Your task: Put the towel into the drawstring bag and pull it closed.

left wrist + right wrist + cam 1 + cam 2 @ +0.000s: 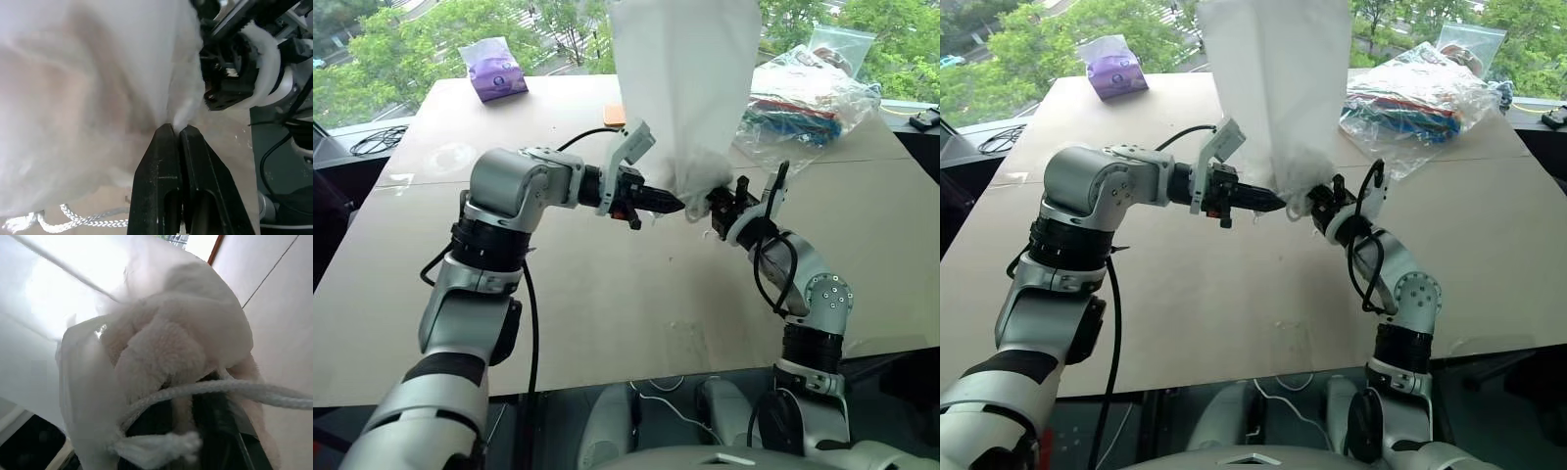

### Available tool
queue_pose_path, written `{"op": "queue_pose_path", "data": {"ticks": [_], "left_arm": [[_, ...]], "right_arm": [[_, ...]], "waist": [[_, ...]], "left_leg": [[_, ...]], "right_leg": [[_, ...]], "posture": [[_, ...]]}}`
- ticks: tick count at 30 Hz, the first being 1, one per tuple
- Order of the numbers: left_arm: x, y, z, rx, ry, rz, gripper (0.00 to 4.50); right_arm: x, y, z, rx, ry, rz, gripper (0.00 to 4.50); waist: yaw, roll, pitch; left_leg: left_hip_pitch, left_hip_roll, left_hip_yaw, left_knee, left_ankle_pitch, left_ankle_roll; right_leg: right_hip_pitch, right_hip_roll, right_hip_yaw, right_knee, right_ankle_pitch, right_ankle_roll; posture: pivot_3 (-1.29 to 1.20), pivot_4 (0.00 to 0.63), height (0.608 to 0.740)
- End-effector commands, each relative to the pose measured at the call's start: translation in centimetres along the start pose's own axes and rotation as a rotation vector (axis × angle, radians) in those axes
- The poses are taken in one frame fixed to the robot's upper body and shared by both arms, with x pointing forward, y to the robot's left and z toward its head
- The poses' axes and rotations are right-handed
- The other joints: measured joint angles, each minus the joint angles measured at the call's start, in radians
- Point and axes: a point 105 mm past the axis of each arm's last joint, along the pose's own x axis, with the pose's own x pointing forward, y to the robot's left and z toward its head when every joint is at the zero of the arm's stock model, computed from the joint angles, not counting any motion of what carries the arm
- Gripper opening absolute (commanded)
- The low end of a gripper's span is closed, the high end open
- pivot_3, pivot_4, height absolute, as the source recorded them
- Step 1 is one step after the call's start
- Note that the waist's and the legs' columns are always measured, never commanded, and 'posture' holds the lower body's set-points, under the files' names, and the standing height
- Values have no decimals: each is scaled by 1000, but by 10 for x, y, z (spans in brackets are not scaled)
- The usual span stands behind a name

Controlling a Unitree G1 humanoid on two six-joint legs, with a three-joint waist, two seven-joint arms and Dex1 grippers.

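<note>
**Towel at bag mouth, closing not begun**

Towel (171,352) bulging from the drawstring bag (680,88) mouth, held up over the counter (607,294) centre. Left hand (668,204), at nine o'clock of the mouth, pressed together on bag fabric. Right hand (720,208), at three o'clock, pinching towel and rim. Cord (234,389) slack; stuffing probably unfinished, cinching still left.

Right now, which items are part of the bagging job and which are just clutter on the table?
In the job:
- drawstring bag, held up between both grippers
- towel, bunched at the bag's mouth
- left gripper, shut on the bag's fabric
- right gripper, at the towel and cord

Lying about:
- purple tissue pack
- clear plastic bag of colourful items
- black cable
</note>
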Motion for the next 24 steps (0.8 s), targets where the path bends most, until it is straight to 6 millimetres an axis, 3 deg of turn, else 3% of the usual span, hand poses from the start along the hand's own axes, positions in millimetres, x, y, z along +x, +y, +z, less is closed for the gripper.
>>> {"op": "queue_pose_path", "data": {"ticks": [1, 5, 9, 15, 19, 21, 24], "left_arm": [[3, -5, 23, -23, -91, -6, 0], [5, 4, 36, -122, -181, 29, 0], [0, 24, 46, -333, -286, 80, 0], [11, 52, 22, -562, -255, 230, 0], [12, 63, 22, -670, -307, 261, 0], [9, 71, 26, -721, -352, 276, 0], [7, 74, 26, -753, -363, 282, 0]], "right_arm": [[26, 49, -38, 186, 44, 137, 10], [26, 48, -42, -27, 51, 112, 10], [21, 48, -39, 103, 13, 132, 10], [20, 61, -32, 107, -29, 165, 2741], [17, 50, -41, -213, 29, 106, 4487], [9, 39, -44, -466, 78, 90, 4487], [-5, 28, -36, -706, 113, 107, 4487]], "waist": [[0, 0, 0], [-5, 0, 0], [-1, 0, 0], [1, -1, 0], [-2, 0, 0], [-1, 0, 1], [3, 0, 1]], "left_leg": [[0, 0, 0, 0, 0, 0], [-1, 0, 1, 0, 0, 0], [0, 0, 0, 0, 0, 0], [-1, 0, 1, 0, 0, 0], [-2, 0, 0, 0, 0, 0], [-1, 0, 1, 0, 0, 0], [-2, 0, 0, 0, 0, 0]], "right_leg": [[0, 0, 0, 0, 0, 0], [-1, 1, 1, 0, 0, 0], [-2, 2, 1, 1, 0, 0], [-2, 0, 1, 0, 0, 0], [-2, 0, 0, 0, 0, 0], [-3, 1, 1, 1, 0, 0], [-3, 1, 0, 0, 0, 0]], "posture": [[0, 150, 740], [0, 150, 740], [0, 150, 740], [0, 150, 740], [0, 150, 740], [0, 150, 740], [0, 150, 740]]}}
